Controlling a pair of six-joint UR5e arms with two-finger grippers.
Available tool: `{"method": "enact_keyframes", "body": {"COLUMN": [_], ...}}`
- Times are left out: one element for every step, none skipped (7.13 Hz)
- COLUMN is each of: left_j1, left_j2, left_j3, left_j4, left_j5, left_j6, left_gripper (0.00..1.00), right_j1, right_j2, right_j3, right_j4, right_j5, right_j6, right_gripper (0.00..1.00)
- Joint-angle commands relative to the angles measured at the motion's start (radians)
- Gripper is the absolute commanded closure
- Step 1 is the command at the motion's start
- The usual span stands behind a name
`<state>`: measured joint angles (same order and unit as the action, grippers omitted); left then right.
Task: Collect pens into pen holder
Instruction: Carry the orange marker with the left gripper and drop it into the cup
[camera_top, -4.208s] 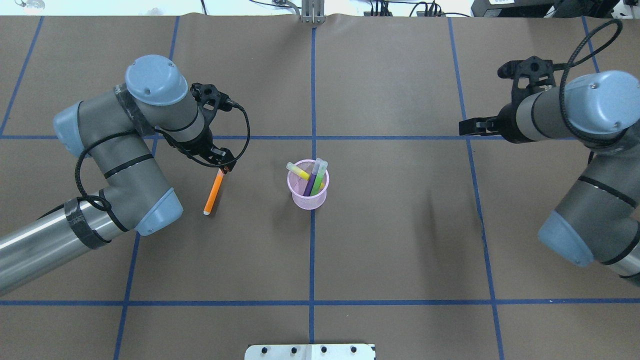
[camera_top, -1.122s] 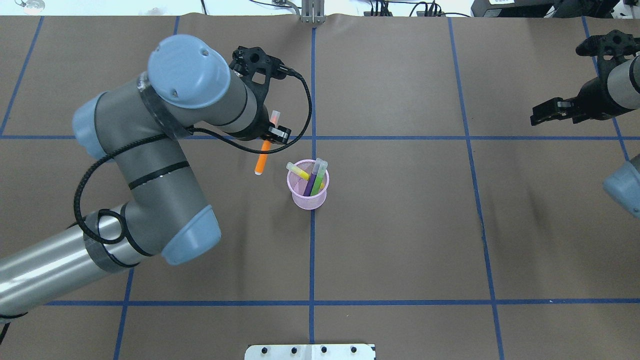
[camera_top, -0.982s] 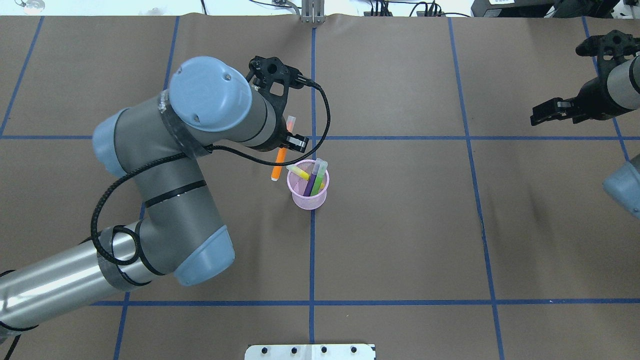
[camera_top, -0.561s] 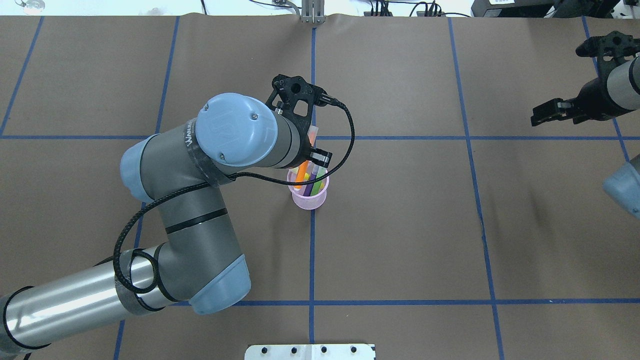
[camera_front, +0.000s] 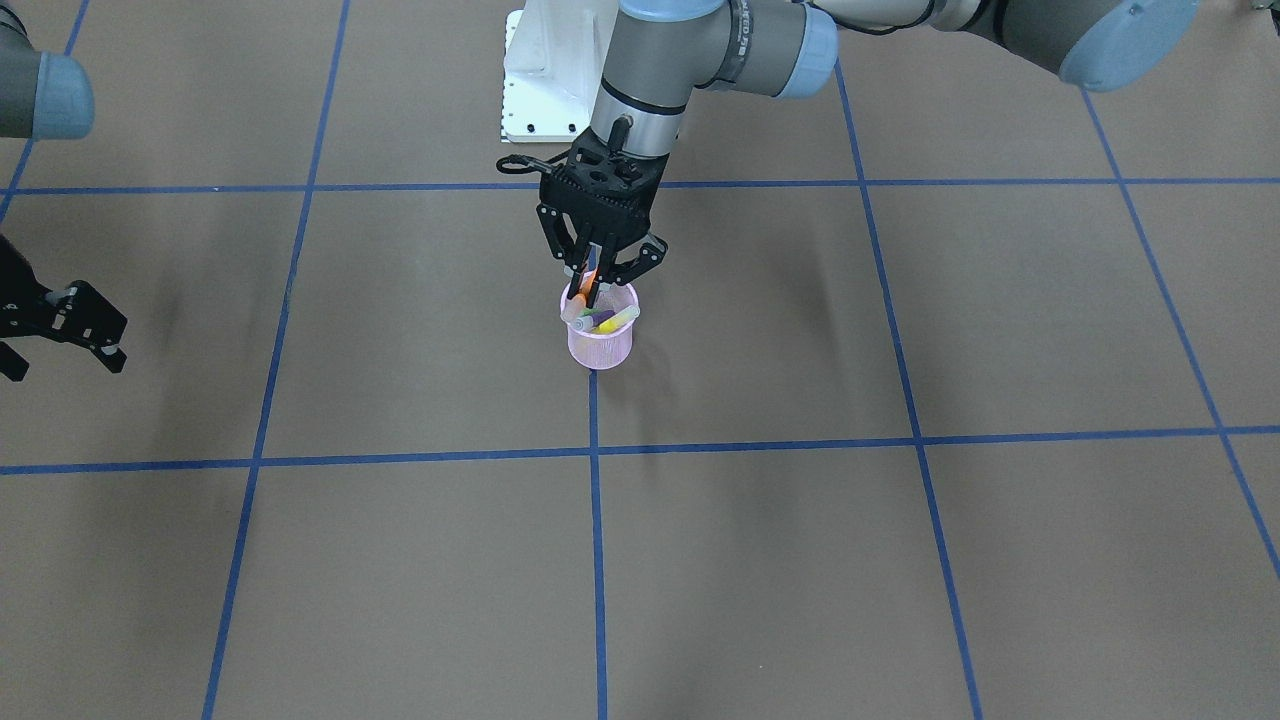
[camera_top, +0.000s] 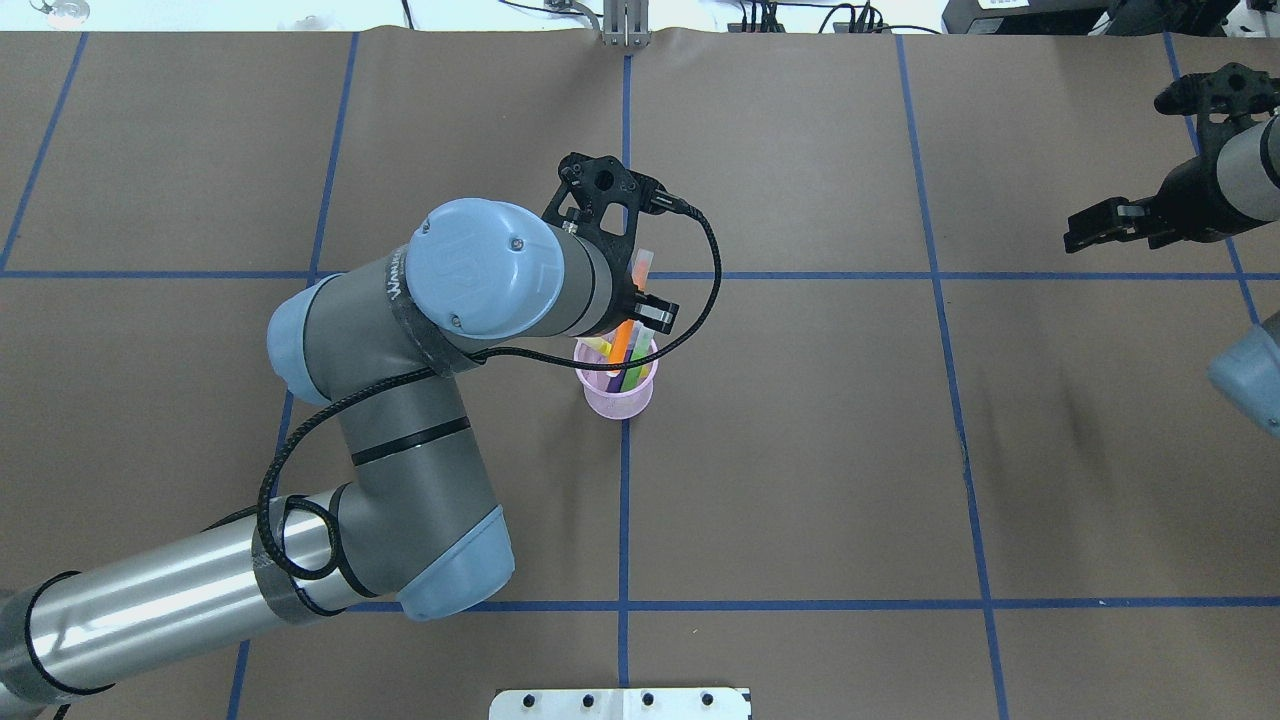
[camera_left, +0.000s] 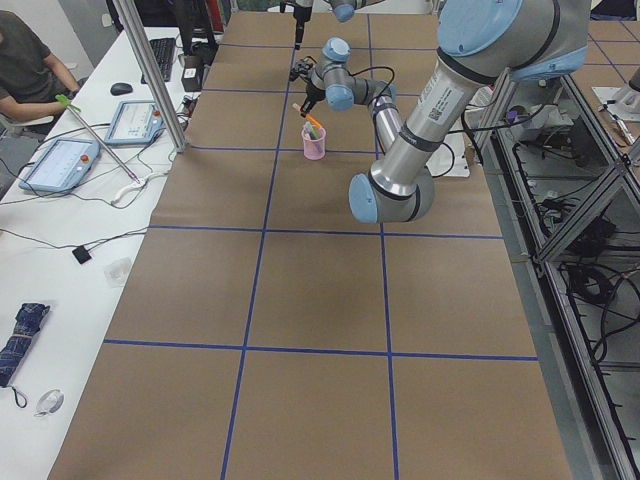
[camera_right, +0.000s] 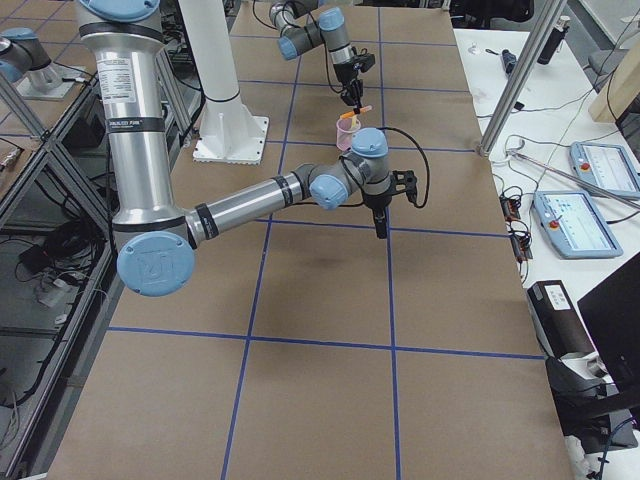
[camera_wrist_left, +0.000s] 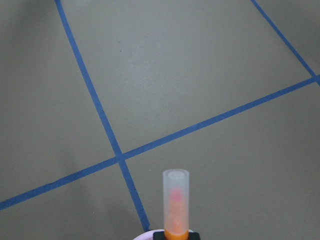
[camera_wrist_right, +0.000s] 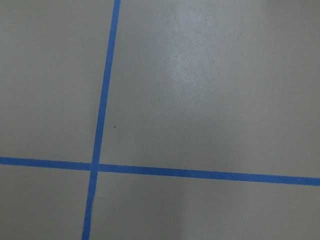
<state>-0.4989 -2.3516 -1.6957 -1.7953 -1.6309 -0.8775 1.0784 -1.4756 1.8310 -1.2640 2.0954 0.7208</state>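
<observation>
- The pens (camera_top: 626, 358): we count four. They are thin round sticks, and each one has a pale see-through cap.
- Three of them lean inside the pen holder (camera_top: 618, 398): one yellow pen (camera_front: 614, 324), one purple pen (camera_front: 601, 317) and one green pen (camera_top: 637, 373).
- The fourth one, the orange pen (camera_top: 622, 340), is up in the air right over the pen holder. It is tilted, with its cap end up. Its low end is at the mouth of the pen holder, and we cannot tell how far in it goes.
- We see one pen holder. It is a small pink round one made of wire net, with a rolled rim. It stands on a blue line near the middle of the table (camera_top: 800, 450).
- We see two grippers. The left gripper (camera_front: 589, 289) is clamped tight on the orange pen.
- The right gripper (camera_top: 1072, 236) is far off to the side, above the table, with its jaws apart.
- The table is covered with smooth brown paper, and blue tape lines (camera_top: 624, 520) mark it into big squares.
</observation>
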Motion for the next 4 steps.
{"method": "enact_keyframes", "body": {"left_j1": [-0.001, -0.003, -0.003, -0.004], "left_j2": [0.002, 0.005, 0.003, 0.005], "left_j3": [0.007, 0.011, 0.013, 0.013], "left_j4": [-0.003, -0.003, -0.004, -0.003], "left_j5": [0.000, 0.003, 0.012, 0.013], "left_j6": [0.000, 0.000, -0.003, -0.008], "left_gripper": [0.28, 0.01, 0.01, 0.01], "right_j1": [0.000, -0.001, -0.001, -0.001], "right_j2": [0.000, 0.000, 0.000, 0.000], "right_j3": [0.001, -0.001, -0.001, -0.001], "right_j4": [0.000, 0.000, 0.000, 0.000], "right_j5": [0.000, 0.000, 0.000, 0.000], "right_j6": [0.000, 0.000, 0.000, 0.000], "right_gripper": [0.00, 0.00, 0.00, 0.00]}}
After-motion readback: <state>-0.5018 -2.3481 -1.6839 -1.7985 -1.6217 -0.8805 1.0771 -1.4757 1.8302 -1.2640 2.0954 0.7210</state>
